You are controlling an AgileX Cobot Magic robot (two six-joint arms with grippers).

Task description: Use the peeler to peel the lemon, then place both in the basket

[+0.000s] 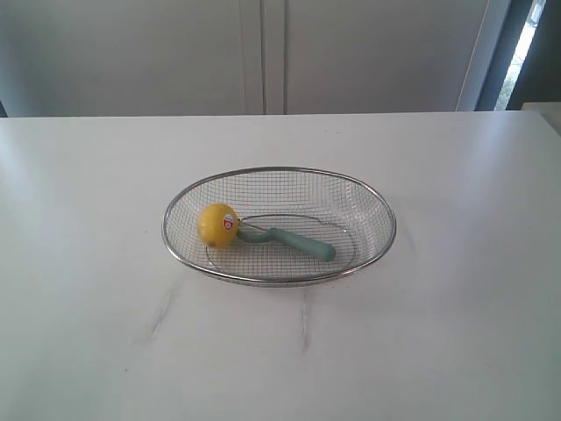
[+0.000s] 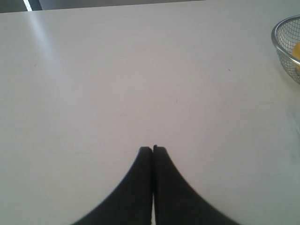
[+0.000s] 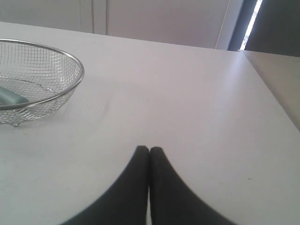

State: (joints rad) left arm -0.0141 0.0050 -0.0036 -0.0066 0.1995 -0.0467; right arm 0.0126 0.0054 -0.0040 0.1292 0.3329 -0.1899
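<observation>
The wire-mesh basket (image 1: 377, 206) stands in the middle of the white table. Inside it, at its left end, lies the yellow lemon (image 1: 216, 224) with its sticker facing right. The teal-handled peeler (image 1: 298, 242) lies beside it on the basket floor, its head touching the lemon. Neither arm shows in the exterior view. My left gripper (image 2: 153, 149) is shut on nothing above bare table, with the basket rim (image 2: 281, 28) and a sliver of lemon (image 2: 296, 50) far off. My right gripper (image 3: 149, 149) is shut and empty too, away from the basket (image 3: 70, 56), where the peeler handle (image 3: 10, 97) peeks.
The white table (image 1: 438, 351) has faint grey scuff marks (image 1: 162, 314) in front of the basket. Pale cabinet doors (image 1: 263, 53) rise behind its far edge. The table's right edge (image 3: 274, 96) shows in the right wrist view.
</observation>
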